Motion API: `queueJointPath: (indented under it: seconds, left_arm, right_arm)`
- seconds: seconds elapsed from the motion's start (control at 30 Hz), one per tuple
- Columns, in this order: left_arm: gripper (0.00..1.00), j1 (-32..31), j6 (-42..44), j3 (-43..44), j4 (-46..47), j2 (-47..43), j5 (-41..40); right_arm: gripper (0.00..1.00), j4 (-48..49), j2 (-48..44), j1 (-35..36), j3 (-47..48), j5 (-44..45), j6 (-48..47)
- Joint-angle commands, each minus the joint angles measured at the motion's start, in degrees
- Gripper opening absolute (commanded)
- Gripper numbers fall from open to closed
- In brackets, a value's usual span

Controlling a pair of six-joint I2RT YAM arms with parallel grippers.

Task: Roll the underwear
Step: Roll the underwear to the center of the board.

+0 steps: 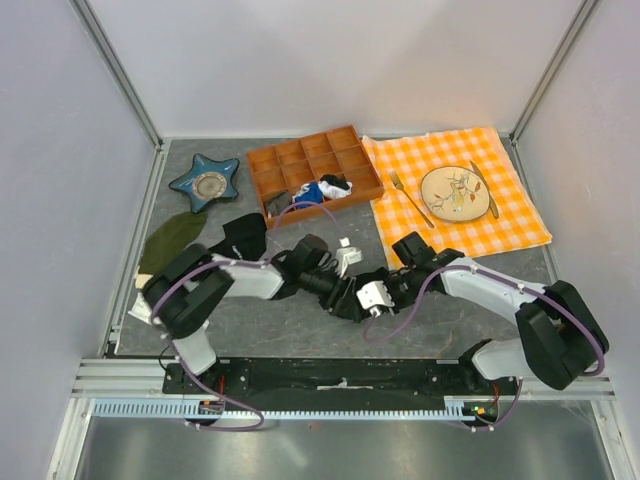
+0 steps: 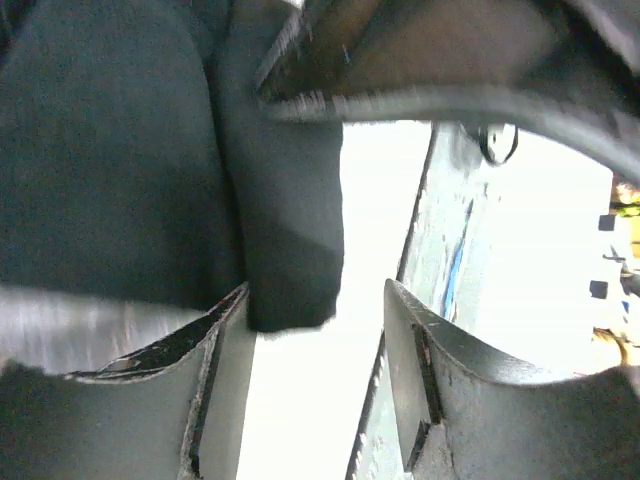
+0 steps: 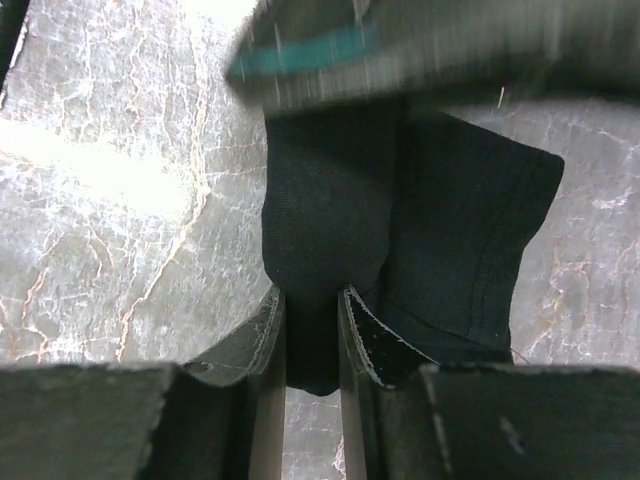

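The underwear (image 3: 330, 200) is plain black fabric, bunched into a thick fold on the grey marbled table. My right gripper (image 3: 312, 295) is shut on a fold of it, which fills the narrow gap between the fingers. In the left wrist view the same black fabric (image 2: 120, 150) hangs above and left of my left gripper (image 2: 315, 290), which is open, with the cloth edge touching the left fingertip (image 2: 225, 320) and a lobe of it hanging into the gap. In the top view both grippers meet at the table's middle, left (image 1: 333, 285) and right (image 1: 352, 300), and they hide the garment.
An orange wooden compartment tray (image 1: 300, 150) holds small cloths at the back. A blue star dish (image 1: 205, 180), an olive-green cloth (image 1: 170, 240) and a smaller black cloth (image 1: 243, 235) lie at the left. An orange checked cloth (image 1: 520, 220) with a plate (image 1: 455, 190), fork and knife lies at the right.
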Motion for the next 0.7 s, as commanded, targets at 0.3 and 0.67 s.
queueJointPath:
  seconds: [0.3,0.67]
  left_arm:
    - [0.64,-20.6,22.9,-31.8,16.8,-40.5,-33.9]
    - [0.75,-28.4,37.0,-19.0,8.8,-26.3,-46.0]
  right_arm:
    - [0.22,-35.3,22.0,-2.1,17.2,-14.4,-4.4]
    - [0.23,-41.4,34.5,-6.4,25.3,-16.0,-3.9]
